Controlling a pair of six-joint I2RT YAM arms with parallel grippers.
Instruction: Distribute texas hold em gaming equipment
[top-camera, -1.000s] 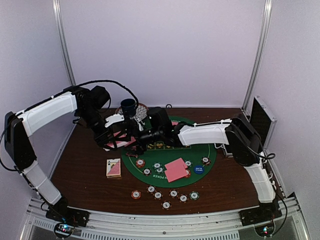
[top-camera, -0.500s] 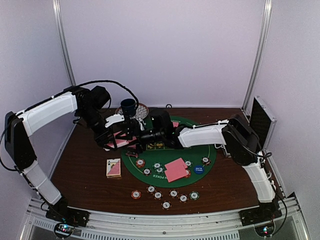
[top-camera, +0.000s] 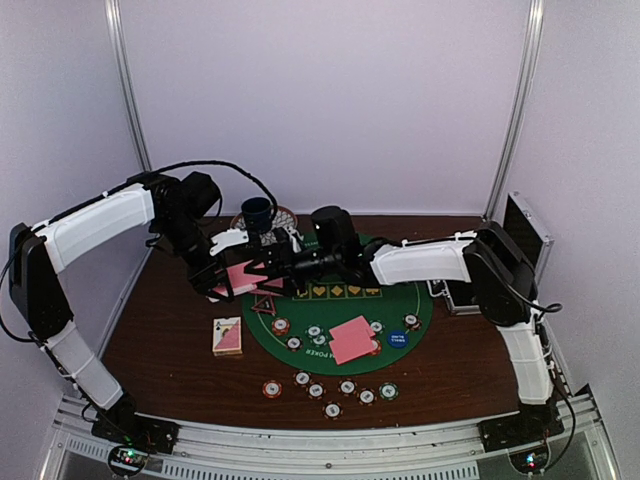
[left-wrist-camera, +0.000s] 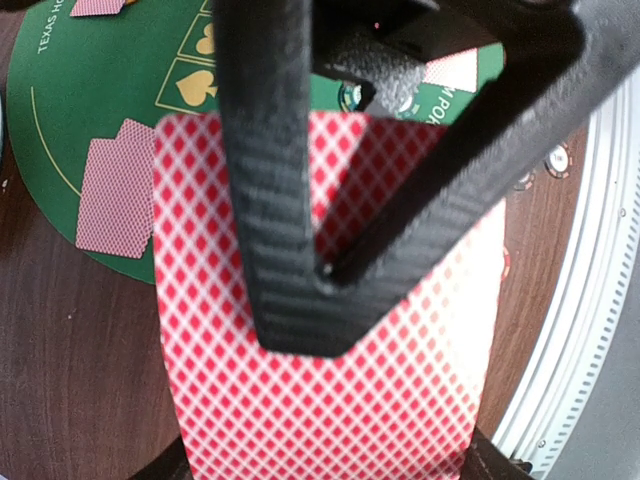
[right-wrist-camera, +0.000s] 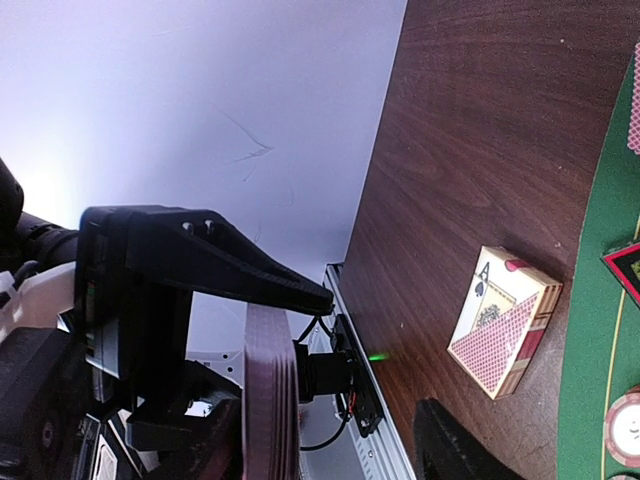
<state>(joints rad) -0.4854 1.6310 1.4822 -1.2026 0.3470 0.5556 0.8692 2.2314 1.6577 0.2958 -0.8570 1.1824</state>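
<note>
White-shelled arms (top-camera: 95, 225), black joints (top-camera: 178, 205), cables (top-camera: 240, 175)

Soft, even light fills the overhead view. The pale walls (top-camera: 330, 100) read bright lilac, and shadows on the worktop (top-camera: 160, 340) are faint. In the left wrist view the held cards (left-wrist-camera: 330, 400) sit too close and blur, while the mat (left-wrist-camera: 90, 120) behind stays sharper. In the right wrist view the walls glow almost white at the left, the near cards are soft, and the box (right-wrist-camera: 500, 320) is crisp.
</note>
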